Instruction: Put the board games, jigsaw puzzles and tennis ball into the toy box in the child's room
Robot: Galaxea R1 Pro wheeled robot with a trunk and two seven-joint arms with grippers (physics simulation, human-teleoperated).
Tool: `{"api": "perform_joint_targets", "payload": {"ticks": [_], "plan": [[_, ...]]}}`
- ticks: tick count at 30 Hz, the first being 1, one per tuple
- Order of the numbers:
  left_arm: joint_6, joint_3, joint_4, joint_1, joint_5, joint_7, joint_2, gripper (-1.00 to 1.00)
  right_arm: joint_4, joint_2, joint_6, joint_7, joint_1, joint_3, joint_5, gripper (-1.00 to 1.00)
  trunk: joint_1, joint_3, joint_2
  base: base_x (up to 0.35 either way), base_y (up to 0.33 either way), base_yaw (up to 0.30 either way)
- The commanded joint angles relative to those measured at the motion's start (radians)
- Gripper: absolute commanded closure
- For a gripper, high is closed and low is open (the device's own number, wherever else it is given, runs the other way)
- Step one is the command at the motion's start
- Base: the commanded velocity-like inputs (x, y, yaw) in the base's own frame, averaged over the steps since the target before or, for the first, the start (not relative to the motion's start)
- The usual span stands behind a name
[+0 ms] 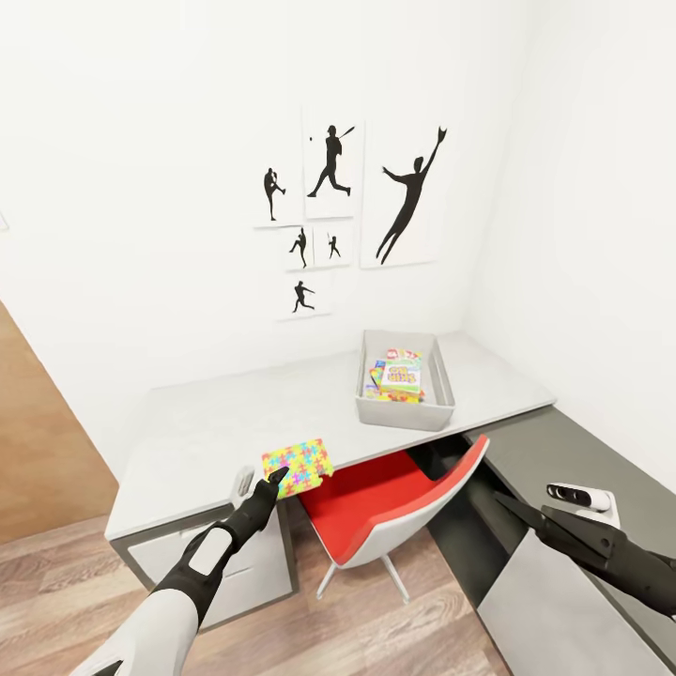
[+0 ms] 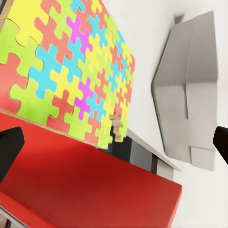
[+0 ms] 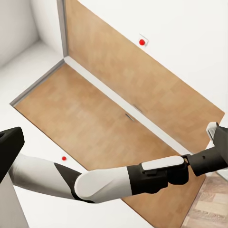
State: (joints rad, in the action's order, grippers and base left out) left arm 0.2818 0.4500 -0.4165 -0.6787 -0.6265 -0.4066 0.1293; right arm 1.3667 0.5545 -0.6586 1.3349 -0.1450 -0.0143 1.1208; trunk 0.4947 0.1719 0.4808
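The left gripper (image 1: 275,476) sits at the near edge of the table (image 1: 216,432), its tips near one jigsaw puzzle (image 1: 297,467) that lies at that edge above a red chair (image 1: 385,498). In the left wrist view the two dark fingers (image 2: 10,149) stand wide apart, and the puzzle (image 2: 71,71) does not look clamped. The right gripper (image 1: 526,514) hangs over the side cabinet (image 1: 582,460); its jaws look wide open, though I cannot tell for sure. The toy box (image 1: 405,411) holds stacked board games (image 1: 399,376), the count unclear and the lettering too small to read.
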Motion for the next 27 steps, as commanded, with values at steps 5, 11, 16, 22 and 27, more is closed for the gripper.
{"api": "perform_joint_targets", "payload": {"ticks": [5, 11, 16, 22, 27], "plan": [[0.010, 0.007, -0.001, -0.001, -0.007, -0.002, 0.001, -1.00, 0.000, 0.000, -0.009, 0.000, -0.001, 0.001, 0.005, -1.00, 0.001, 0.002, 0.002, 0.021, 0.000, 0.000], [0.010, 0.007, -0.001, -0.001, -0.007, -0.001, 0.001, -1.00, 0.000, -0.001, -0.009, 0.000, -0.001, 0.001, 0.005, -1.00, 0.001, 0.002, 0.002, 0.006, 0.000, 0.000], [0.010, 0.007, -0.001, -0.001, -0.007, 0.000, 0.001, -1.00, 0.000, -0.001, -0.010, 0.000, -0.001, 0.000, 0.004, -1.00, 0.001, 0.002, 0.002, 0.002, 0.000, 0.000], [0.010, 0.008, -0.001, -0.001, -0.007, 0.000, 0.001, -1.00, 0.000, -0.001, -0.011, 0.000, -0.001, -0.001, 0.004, -1.00, 0.001, 0.008, 0.002, 0.000, 0.000, 0.000], [0.010, 0.009, -0.001, -0.001, -0.007, 0.000, 0.001, -1.00, 0.000, -0.001, -0.012, 0.000, -0.001, -0.001, 0.004, -1.00, 0.001, 0.015, 0.002, 0.000, 0.000, 0.000]]}}
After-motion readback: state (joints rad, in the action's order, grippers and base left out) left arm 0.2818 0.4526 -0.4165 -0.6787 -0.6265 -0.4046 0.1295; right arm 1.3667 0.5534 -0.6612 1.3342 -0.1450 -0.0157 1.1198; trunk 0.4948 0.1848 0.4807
